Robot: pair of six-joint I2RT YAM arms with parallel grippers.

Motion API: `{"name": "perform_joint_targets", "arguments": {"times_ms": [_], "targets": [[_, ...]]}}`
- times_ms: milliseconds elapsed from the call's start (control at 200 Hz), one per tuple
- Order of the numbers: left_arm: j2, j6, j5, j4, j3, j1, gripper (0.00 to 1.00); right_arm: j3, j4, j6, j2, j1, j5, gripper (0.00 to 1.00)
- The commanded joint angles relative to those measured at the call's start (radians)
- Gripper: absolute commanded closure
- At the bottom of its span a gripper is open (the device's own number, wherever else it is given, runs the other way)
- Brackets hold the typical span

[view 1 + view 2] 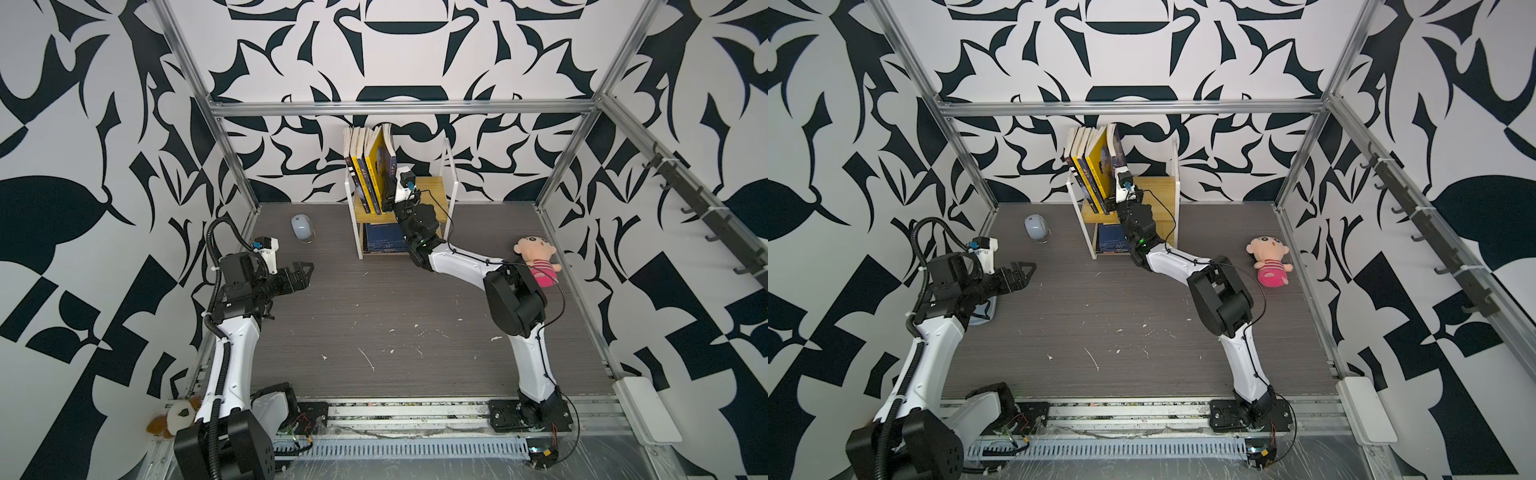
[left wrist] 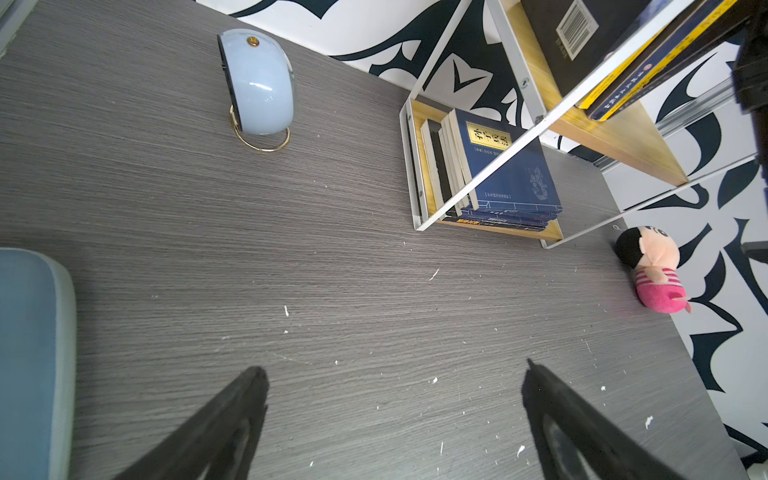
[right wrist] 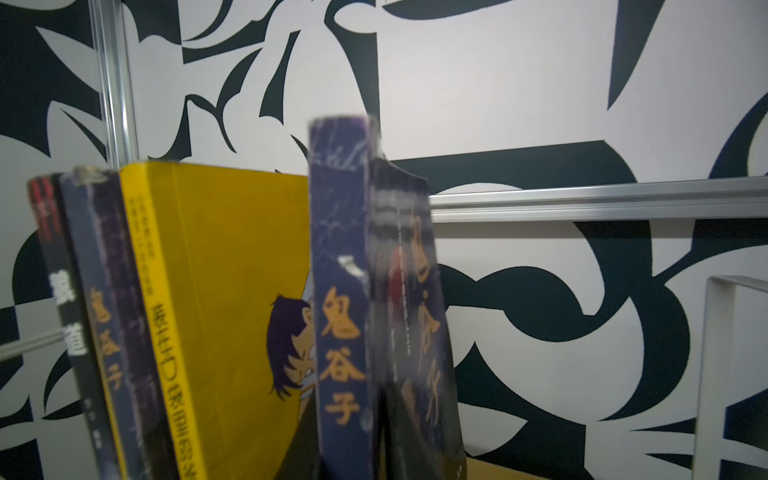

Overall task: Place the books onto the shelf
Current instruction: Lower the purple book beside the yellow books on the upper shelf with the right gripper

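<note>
The upper board of the shelf [image 1: 432, 187] carries a standing row of books [image 1: 365, 170], and the step in hand seems to be setting the dark blue book [image 3: 340, 249] at its right end; next this needs a release and a careful retreat. Whether the fingers of the right gripper [image 1: 387, 203] pinch this book I cannot tell; the fingers of the left gripper [image 2: 395, 370] are spread wide and empty.

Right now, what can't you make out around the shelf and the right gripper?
- Right gripper: in both top views its own wrist covers the jaws; whether it grips the dark blue book is unclear.
- Lower stack: in a top view, count hidden by the shelf board and arm.
- Blue-grey object: left wrist view, cut off by the edge.
</note>
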Motion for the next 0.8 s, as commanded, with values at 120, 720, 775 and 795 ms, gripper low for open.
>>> {"name": "perform_joint_targets", "arguments": {"times_ms": [120,720,775,795], "targets": [[-0.021,-0.003,0.02,0.008,-0.008,0.011,0.0,-0.066,-0.028,0.008,-0.098,0.017,-0.113,0.66],[-0.017,-0.005,0.02,0.019,-0.016,0.017,0.0,-0.301,-0.071,-0.069,-0.325,0.024,-0.069,0.64],[-0.015,-0.005,0.02,0.02,-0.016,0.016,0.0,-0.284,-0.126,-0.094,-0.338,0.018,-0.008,0.64],[-0.015,-0.005,0.022,0.02,-0.016,0.017,0.0,-0.272,-0.156,-0.1,-0.337,0.015,0.012,0.64]]}}
